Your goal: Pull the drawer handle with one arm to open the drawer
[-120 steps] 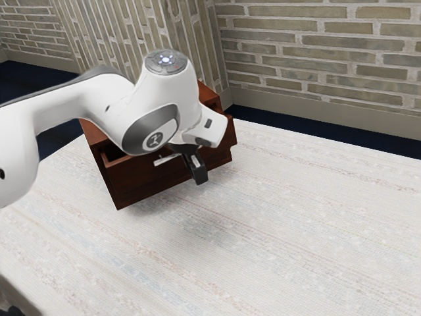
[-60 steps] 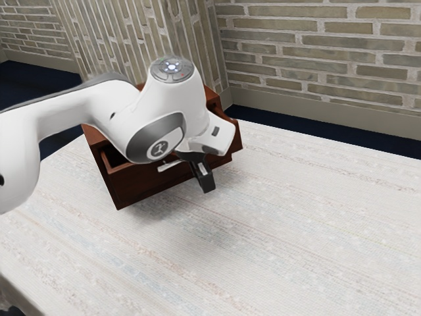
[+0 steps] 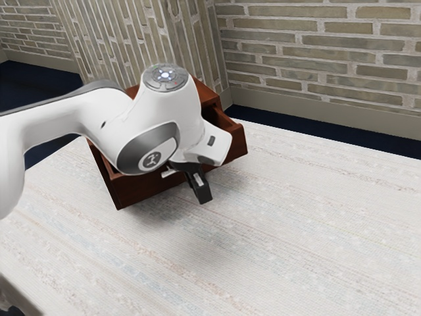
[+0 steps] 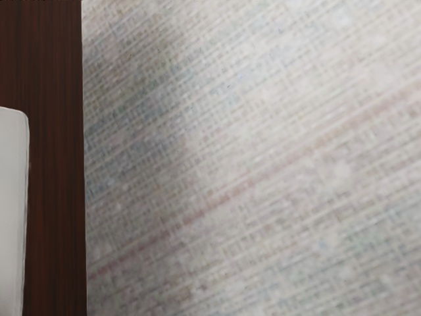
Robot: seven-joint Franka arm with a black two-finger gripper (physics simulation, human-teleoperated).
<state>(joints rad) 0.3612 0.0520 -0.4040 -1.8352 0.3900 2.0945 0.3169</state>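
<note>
Drawer [image 3: 135,189]: dark red-brown wood; pale handle [image 3: 168,174]

Drawer [image 3: 237,141]: dark red-brown wood, smooth, fine grain, a faint sheen. Handle [image 4: 13,217] on the drawer is pale, smooth, matt. Table [image 3: 296,217] under the drawer reads as woven cloth, pale, coarse, matt. Arm [image 3: 66,125]: glossy white plastic. Gripper [image 3: 202,193]: matt black. Wall [image 3: 316,46] behind the drawer, rough brick.
</note>
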